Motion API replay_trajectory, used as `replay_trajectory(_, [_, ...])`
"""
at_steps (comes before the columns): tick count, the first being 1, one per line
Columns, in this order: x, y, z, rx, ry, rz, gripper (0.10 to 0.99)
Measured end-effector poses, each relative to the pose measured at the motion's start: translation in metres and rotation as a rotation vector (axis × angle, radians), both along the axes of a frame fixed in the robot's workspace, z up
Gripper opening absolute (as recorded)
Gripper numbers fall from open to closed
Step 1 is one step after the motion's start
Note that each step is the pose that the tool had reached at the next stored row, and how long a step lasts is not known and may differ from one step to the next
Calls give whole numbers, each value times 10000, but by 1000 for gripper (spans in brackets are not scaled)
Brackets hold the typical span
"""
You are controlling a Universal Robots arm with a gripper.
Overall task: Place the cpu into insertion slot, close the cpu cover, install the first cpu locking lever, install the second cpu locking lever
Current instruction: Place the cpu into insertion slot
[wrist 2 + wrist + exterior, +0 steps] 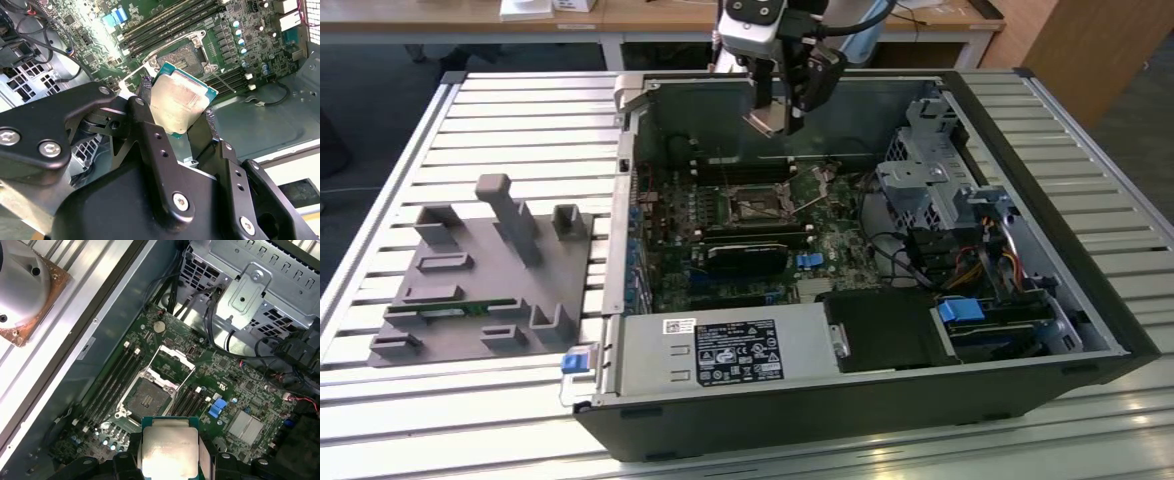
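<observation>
The gripper (176, 100) is clamping the cpu (169, 449) by two opposite edges, probably so its underside is facing the board; it is hanging above, apart from the insertion slot (147, 399); the slot is lying bare because the cpu cover (173, 361) is standing open.

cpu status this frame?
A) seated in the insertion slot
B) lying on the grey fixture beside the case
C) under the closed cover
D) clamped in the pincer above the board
D: in both wrist views the cpu sits clamped in the pincer, held above the empty insertion slot.
</observation>
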State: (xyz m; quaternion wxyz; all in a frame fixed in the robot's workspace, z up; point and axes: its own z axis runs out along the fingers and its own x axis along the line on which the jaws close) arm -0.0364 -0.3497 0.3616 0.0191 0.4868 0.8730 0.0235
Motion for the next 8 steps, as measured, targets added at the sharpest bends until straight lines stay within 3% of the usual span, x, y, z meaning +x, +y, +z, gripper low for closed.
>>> replay_trajectory(8, [0,0,-2,-30,0,-218,537])
